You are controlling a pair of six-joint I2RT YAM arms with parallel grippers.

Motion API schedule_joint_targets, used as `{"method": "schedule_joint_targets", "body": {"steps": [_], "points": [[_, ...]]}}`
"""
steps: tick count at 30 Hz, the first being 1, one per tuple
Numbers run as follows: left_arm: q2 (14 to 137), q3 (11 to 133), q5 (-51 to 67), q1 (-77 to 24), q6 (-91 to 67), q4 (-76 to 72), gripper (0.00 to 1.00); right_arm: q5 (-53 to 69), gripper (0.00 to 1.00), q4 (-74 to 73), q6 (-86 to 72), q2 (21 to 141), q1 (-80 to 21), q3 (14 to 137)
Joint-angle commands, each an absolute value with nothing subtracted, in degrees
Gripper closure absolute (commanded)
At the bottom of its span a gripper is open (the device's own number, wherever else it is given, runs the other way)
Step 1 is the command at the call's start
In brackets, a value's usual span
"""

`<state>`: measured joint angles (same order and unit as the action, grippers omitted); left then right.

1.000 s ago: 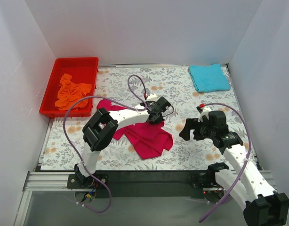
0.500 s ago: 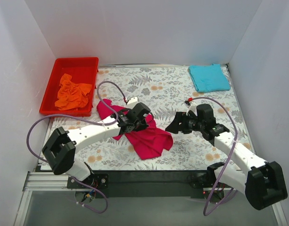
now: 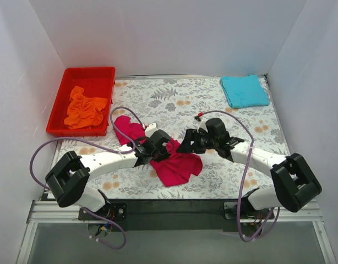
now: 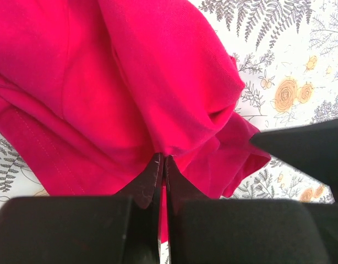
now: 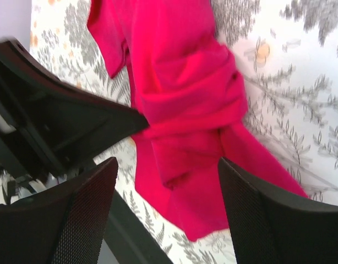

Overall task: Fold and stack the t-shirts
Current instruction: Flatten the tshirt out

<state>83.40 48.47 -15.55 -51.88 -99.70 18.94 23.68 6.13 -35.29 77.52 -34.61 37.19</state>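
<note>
A crimson-pink t-shirt (image 3: 177, 166) lies crumpled at the middle of the table. My left gripper (image 3: 165, 149) is shut on a fold of it; the left wrist view shows the cloth (image 4: 130, 82) pinched between the closed tips (image 4: 162, 159). My right gripper (image 3: 186, 145) hovers open just right of that spot. In the right wrist view its fingers (image 5: 86, 214) straddle the bunched shirt (image 5: 180, 110) without touching it. A turquoise t-shirt (image 3: 244, 91) lies folded at the far right corner. An orange t-shirt (image 3: 83, 107) sits crumpled in the red bin (image 3: 87, 72).
The red bin stands at the far left corner, partly off the floral table cover (image 3: 213, 104). White walls close in the left, back and right sides. The two gripper heads sit close together over the shirt.
My left gripper has pulled the crimson-pink shirt fold left and nearer, still shut on it. My right arm has swung left to the shirt, its jaws narrowing somewhat.
</note>
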Motion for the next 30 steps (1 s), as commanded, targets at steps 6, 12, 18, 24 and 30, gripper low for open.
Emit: {"method": "schedule_joint_targets", "body": {"steps": [6,12,18,24,30], "points": [[80.68,46.93,-15.82,-52.12,-99.93,14.94,1.0,20.66,0.34,11.25,-34.98,85.85,-36.38,45.79],[80.95,46.58,-15.82,-52.12,-99.67,14.5,1.0,20.92,0.4,11.16,-33.58,91.05,-37.62,47.55],[80.16,45.79,-16.08,-52.12,-100.37,14.5,0.93,17.24,0.8,10.9,-31.82,89.92,-37.53,47.37],[80.15,45.7,-16.17,-52.12,-101.51,13.8,0.78,13.28,0.99,8.44,-29.8,87.54,-36.91,47.02],[81.3,45.97,-16.43,-52.12,-102.57,13.54,0.68,10.63,0.99,6.95,-28.65,85.52,-36.56,47.11]]}}
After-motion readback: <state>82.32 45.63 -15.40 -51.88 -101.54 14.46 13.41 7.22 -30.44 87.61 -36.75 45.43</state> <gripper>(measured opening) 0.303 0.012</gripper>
